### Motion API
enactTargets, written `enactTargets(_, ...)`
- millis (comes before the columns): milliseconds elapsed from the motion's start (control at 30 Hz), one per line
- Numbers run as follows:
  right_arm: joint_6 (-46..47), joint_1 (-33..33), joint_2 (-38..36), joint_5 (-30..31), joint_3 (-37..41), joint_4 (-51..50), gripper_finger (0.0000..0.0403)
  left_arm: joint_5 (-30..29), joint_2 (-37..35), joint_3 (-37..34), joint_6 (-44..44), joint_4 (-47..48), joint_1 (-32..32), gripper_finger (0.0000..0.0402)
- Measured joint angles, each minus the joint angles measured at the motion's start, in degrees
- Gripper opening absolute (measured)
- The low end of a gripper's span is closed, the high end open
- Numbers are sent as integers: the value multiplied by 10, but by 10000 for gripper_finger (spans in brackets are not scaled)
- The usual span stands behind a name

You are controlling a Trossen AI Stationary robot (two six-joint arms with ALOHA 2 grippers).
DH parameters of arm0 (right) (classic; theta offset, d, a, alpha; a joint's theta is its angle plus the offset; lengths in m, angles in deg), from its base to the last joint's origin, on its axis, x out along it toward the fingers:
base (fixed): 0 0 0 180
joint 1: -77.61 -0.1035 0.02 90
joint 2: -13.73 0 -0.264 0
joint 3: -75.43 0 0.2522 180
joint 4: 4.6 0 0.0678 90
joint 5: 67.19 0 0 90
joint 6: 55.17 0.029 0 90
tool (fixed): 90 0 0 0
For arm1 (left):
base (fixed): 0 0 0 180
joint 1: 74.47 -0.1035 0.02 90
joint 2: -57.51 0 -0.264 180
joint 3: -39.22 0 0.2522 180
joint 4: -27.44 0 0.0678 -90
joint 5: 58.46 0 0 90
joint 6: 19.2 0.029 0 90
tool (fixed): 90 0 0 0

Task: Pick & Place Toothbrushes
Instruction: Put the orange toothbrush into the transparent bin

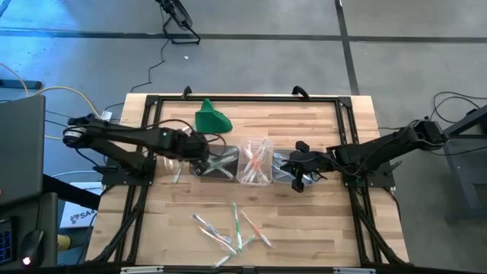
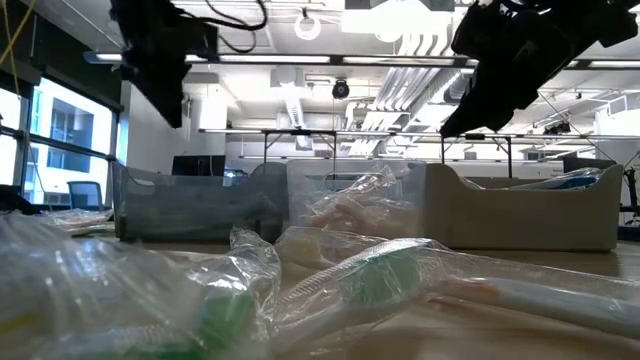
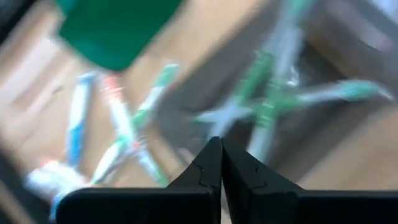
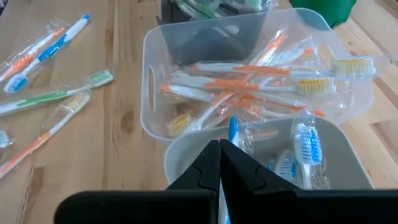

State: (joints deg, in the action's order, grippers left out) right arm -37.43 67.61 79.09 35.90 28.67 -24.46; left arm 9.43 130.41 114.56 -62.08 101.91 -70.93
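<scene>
We start with the counter [image 1: 319, 213], a wooden top that carries everything. Across its middle stand three tubs in a row: the left tub [image 1: 215, 163] holds green-handled brushes, the middle tub [image 1: 255, 161] orange ones, the right tub [image 1: 288, 169] blue ones. A green cloth lump [image 1: 211, 118] lies toward the far edge, left of centre.

The left arm reaches in from the left edge and its left tool [image 3: 220, 147] hangs over the left tub with its fingers pressed together, pinching nothing. The right arm comes from the right edge; the right tool [image 4: 219, 148] hovers over the right tub, likewise pressed together and empty.

The toothbrushes [image 1: 232, 228] that are not yet sorted lie scattered near the near edge, around its middle, each in a crinkly clear wrapper; a few more [image 1: 176, 171] lie just beside the left tub's outer side.

We judge the risks as follows. Both tools sit well apart from the loose pile, so either arm must travel toward the near edge, and two arms heading for the same cluster could meet. The brushes overlap, so a pinch may lift two at once or catch only wrapper film and slip. A low sweep from here could also knock a tub out of the row.
</scene>
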Motion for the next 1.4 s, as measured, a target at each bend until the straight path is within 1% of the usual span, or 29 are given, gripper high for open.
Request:
enactTargets(200, 0, 0, 0, 0, 0, 1, 2, -97, -9, 0, -164, 125, -11, 0)
enactTargets(267, 0, 0, 0, 1, 0, 3, 2, -103, -10, 0, -214, 165, -22, 0)
enactTargets(333, 0, 0, 0, 3, 0, 3, 2, -105, -7, -5, -248, 184, -40, 0)
enactTargets(467, 0, 0, 0, 3, 0, -1, 2, -104, -7, -26, -264, 203, -79, 0)
enactTargets(533, -1, 0, 0, 3, 0, -1, 2, -92, -6, -41, -264, 205, -102, 0)
enactTargets(600, -7, 0, 0, 3, 0, -1, 2, -66, -7, -55, -253, 206, -128, 0)
enactTargets(733, -32, 0, 0, 3, 0, -1, 2, -21, -7, -75, -200, 200, -188, 0)
enactTargets(900, -42, 0, 0, 3, 0, -1, 2, 10, -7, -91, -136, 187, -257, 0)
enactTargets(1033, -42, 0, 0, 3, 0, -1, 2, 53, -7, -100, -92, 173, -313, 0)
enactTargets(1267, -41, 0, 0, 3, 0, -1, 3, 85, -7, -123, 22, 75, -405, 0)
enactTargets(1333, -41, 0, 0, 3, 0, -1, 3, 94, -7, -128, 48, 62, -434, 0)
enactTargets(1400, -41, 0, 0, 3, 0, -1, 3, 94, -7, -131, 55, 63, -462, 0)
